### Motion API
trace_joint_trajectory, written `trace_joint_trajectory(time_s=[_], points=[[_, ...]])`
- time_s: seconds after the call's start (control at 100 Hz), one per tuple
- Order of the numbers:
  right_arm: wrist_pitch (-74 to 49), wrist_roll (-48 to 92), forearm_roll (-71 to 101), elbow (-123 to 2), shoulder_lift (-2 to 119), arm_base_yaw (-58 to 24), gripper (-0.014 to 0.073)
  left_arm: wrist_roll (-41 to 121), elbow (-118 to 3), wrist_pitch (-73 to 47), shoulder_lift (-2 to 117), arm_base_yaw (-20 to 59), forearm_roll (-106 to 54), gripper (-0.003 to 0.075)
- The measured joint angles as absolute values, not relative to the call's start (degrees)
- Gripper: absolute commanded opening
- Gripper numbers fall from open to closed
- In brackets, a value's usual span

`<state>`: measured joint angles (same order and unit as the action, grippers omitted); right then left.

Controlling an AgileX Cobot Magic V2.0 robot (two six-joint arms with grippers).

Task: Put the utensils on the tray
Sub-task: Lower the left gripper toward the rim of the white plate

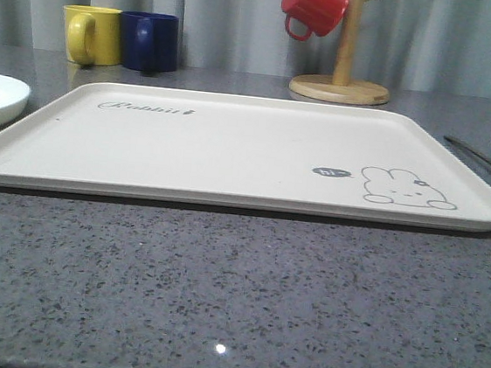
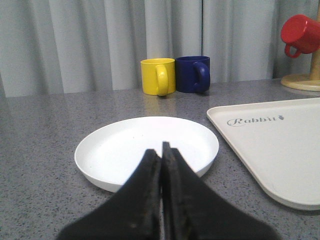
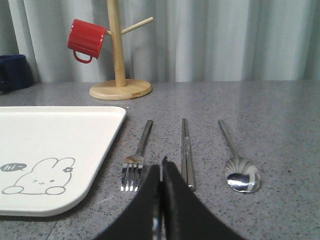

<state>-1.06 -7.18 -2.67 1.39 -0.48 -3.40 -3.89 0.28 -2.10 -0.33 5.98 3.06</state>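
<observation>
Left gripper (image 2: 161, 150): black fingers pressed together, nothing between them, poised over the near edge of the plate.
Right gripper (image 3: 161, 172): black fingers pressed together, holding nothing, above the grey table (image 1: 234, 297) between the fork and the chopsticks.
Plate (image 2: 125, 145): one, round, shallow, white, bare; it lies on the table just left of the tray, not touching it.
Fork (image 3: 136, 164): one, shiny metal, tines toward the gripper, lying on the table just right of the tray's corner.
Chopsticks (image 3: 186, 150): one pair, flat metal, laid close side by side between fork and spoon.
Spoon (image 3: 239, 167): one, bowl toward the gripper, farthest from the tray; the three utensils lie roughly parallel and apart.
Tray (image 1: 232, 147): one, cream, rectangular with rounded corners and a low rim, nothing on it, in the middle of the table.
Writing: "Rabbit" in grey script at the tray's far left corner; a small dark speech bubble reading "hi~" beside a grey rabbit drawing (image 3: 40, 177) at its near right corner.
Mugs: three. Yellow mug (image 1: 92, 34) and navy mug (image 1: 150, 42) stand touching side by side behind the tray; red mug (image 1: 313, 7) hangs on the stand.
Mug stand (image 3: 119, 65): one, wooden, round base, behind the tray's right end.
</observation>
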Motion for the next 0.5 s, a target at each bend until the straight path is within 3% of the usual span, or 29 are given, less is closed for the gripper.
trace_joint_trajectory(time_s=[0.5], points=[[-1.06,-7.18,-2.67,1.39,-0.48,-3.40,-0.0069,-3.89,0.00,-2.76,-0.33,5.98,0.00,-0.0019]])
